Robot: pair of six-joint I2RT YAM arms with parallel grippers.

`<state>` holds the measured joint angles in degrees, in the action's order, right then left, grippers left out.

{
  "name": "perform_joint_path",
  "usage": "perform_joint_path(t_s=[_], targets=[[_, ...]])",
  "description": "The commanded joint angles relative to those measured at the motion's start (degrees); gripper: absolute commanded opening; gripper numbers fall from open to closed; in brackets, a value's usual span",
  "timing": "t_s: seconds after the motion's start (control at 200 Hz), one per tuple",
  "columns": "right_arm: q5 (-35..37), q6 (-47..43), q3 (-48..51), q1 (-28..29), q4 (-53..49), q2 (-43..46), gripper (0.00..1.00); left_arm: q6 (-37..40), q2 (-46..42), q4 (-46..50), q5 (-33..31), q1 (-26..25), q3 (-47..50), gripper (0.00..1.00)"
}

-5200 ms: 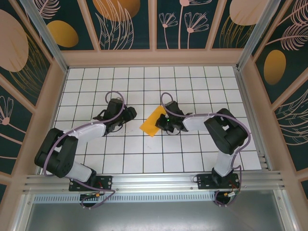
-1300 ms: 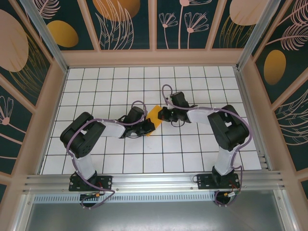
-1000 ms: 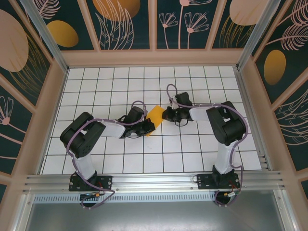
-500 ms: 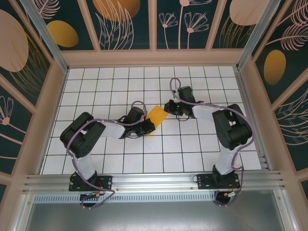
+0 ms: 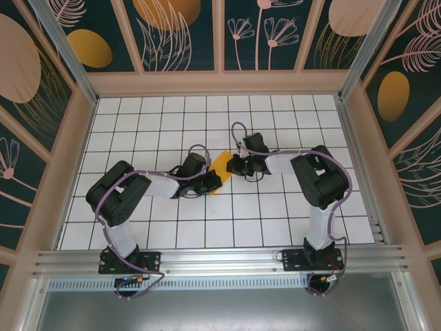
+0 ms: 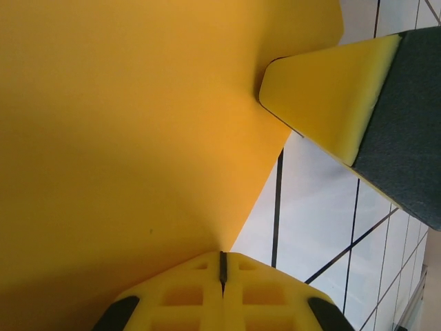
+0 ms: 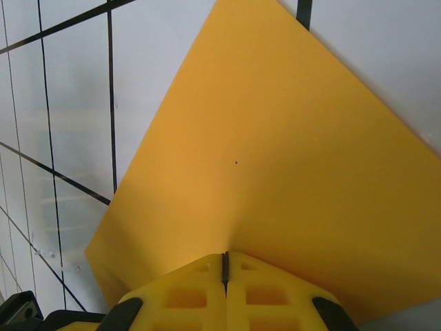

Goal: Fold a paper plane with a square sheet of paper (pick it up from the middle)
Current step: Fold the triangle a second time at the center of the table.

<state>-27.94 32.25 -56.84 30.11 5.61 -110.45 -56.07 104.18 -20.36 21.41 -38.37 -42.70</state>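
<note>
Paper sheet (image 5: 222, 163), thin, smooth, orange-yellow

We find the square sheet of paper (image 5: 222, 165) (image 6: 124, 124) (image 7: 275, 158) near the middle of the white gridded surface (image 5: 275, 221), a small plain orange-yellow patch turned diagonally to the surface's grid lines, so that from above it reads as a slanted diamond. Close up, we see a smooth, evenly coloured face with straight, clean edges and a sharp corner lying across the surface's black lines. We cannot tell whether it is doubled over, or whether its long slanting edge rests flat on the surface or stands a little off it.
</note>
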Motion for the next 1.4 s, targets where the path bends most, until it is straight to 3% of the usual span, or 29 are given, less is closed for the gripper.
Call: perform_joint_path(t_s=[0.0, 0.205, 0.435, 0.706, 1.056, 1.396], targets=[[2.09, -1.04, 1.4, -0.48, -4.15, -1.75, 0.0, 3.31, -1.02, 5.87, -0.4, -0.19, 1.08, 0.0], [1.93, -1.14, 2.1, -0.97, -3.99, -2.55, 0.0, 9.4, -3.21, 6.09, -1.74, -0.18, -5.35, 0.01], [1.42, -0.87, 2.61, -1.23, -3.55, -2.98, 0.0, 12.08, 2.33, 7.57, -3.12, -0.18, -11.48, 0.0], [0.7, -0.3, 2.84, -1.68, -3.32, -3.52, 0.0, 10.51, 4.05, 5.44, -1.67, -0.21, -9.18, 0.0], [0.79, 0.8, 3.56, -2.33, -3.18, -3.98, 0.0, 7.78, -0.53, -0.9, -0.81, -0.21, -2.44, 0.0], [0.61, 0.9, 3.66, -2.3, -3.0, -4.24, 0.0, 10.36, 2.66, 1.09, -0.85, -0.14, -6.56, 0.0]])
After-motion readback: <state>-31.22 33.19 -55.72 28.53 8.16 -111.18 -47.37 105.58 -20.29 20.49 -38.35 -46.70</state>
